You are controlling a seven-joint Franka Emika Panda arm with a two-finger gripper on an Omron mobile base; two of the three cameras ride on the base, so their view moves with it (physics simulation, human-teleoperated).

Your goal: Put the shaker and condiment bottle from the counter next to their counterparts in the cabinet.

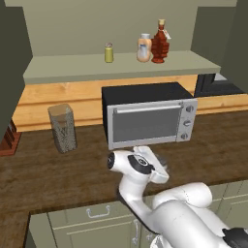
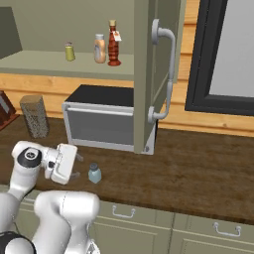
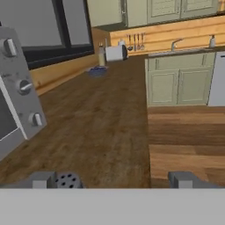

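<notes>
Gripper [image 3: 113, 179]: fingers spread wide apart and holding nothing; in the hand view the two grey tips sit far apart at the bottom, looking level along the counter [image 3: 110, 132].
Shaker [image 2: 94, 173]: stands upright on the counter just beside the gripper, on the side away from the arm's base. In the hand view its perforated dark cap [image 3: 68, 179] peeks up right next to the left fingertip, not centred between the tips.
Key relation: the shaker lies off the gap's middle, so I judge the hand must shift sideways toward it before closing.
Shaker's look: small, pale blue, translucent, dark grey cap; long axis vertical.
Condiment bottle [image 1: 160, 44]: already on the cabinet shelf [image 1: 72, 68], touching or just beside the orange and white bottle [image 1: 144, 48].
Yellow-green shaker [image 1: 109, 53]: on the same shelf, apart to the left.
Toaster oven [image 1: 150, 118]: behind the arm.
</notes>
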